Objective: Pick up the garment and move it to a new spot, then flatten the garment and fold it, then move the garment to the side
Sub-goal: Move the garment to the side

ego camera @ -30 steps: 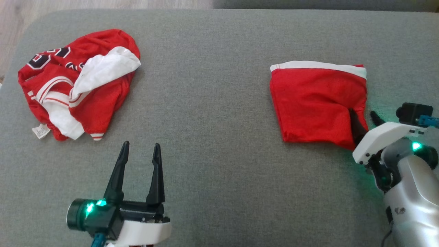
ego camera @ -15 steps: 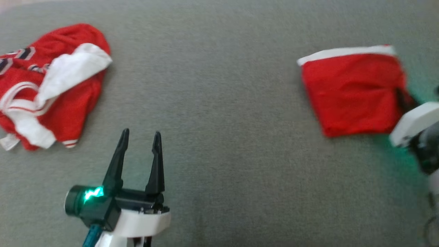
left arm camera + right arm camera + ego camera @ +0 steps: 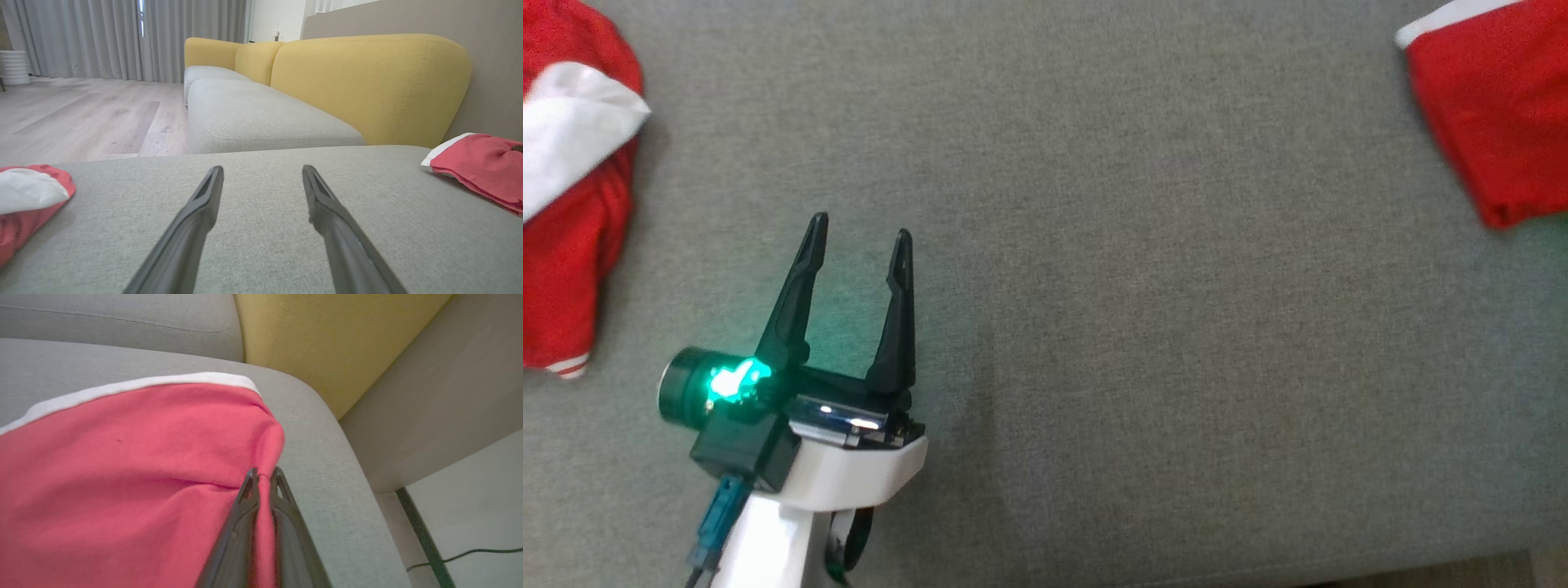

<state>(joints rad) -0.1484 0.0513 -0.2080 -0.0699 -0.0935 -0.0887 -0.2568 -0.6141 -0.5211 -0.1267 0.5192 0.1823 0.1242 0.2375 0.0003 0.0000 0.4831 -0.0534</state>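
Grey cushion [image 3: 1143, 286] is stretching wide under us, and its big middle is lying bare, so we are seeing lots of room to move. Its rounded corner is dropping away just past our right claw. Behind it a yellow backrest [image 3: 367, 81] is standing up. The red garment [image 3: 122, 477] is lying folded near the cushion's right edge, with its white band running along the far side. A crumpled red and white jersey [image 3: 564, 204] is sitting at the left edge, well apart from it. Our right claw [image 3: 264, 473] is pinching the garment's right side, fingers squeezed tight on the cloth. Our left claw [image 3: 860, 227] is hanging over bare cushion, fingers spread wide, holding nothing.
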